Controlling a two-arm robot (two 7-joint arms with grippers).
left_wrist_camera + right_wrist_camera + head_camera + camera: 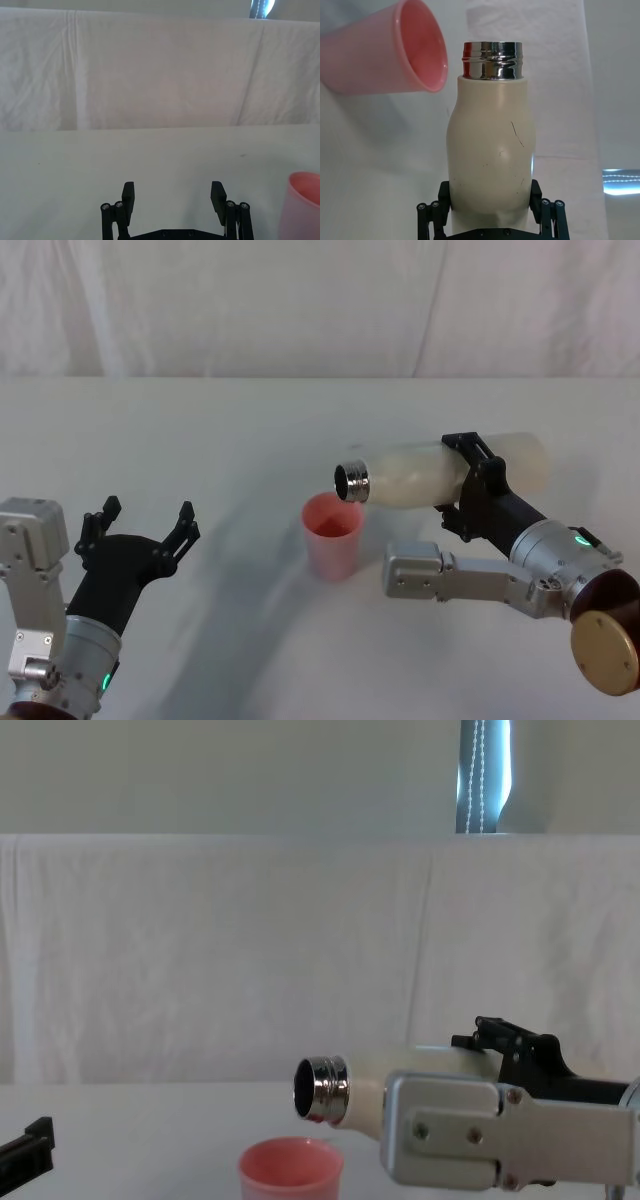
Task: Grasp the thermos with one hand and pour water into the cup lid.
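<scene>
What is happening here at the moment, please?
The right gripper holds the thermos tipped on its side above the table, its jaws closed around the cream body. The open steel neck hangs just over the rim of the pink cup lid, which stands upright on the table. I cannot see any water flowing. The left gripper waits to the left, low over the table, jaws open and holding nothing.

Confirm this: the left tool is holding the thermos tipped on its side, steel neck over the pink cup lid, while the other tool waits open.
Not quite. The head view shows the right tool holding the thermos tipped sideways, neck over the cup lid. The left tool is the one waiting open.
</scene>
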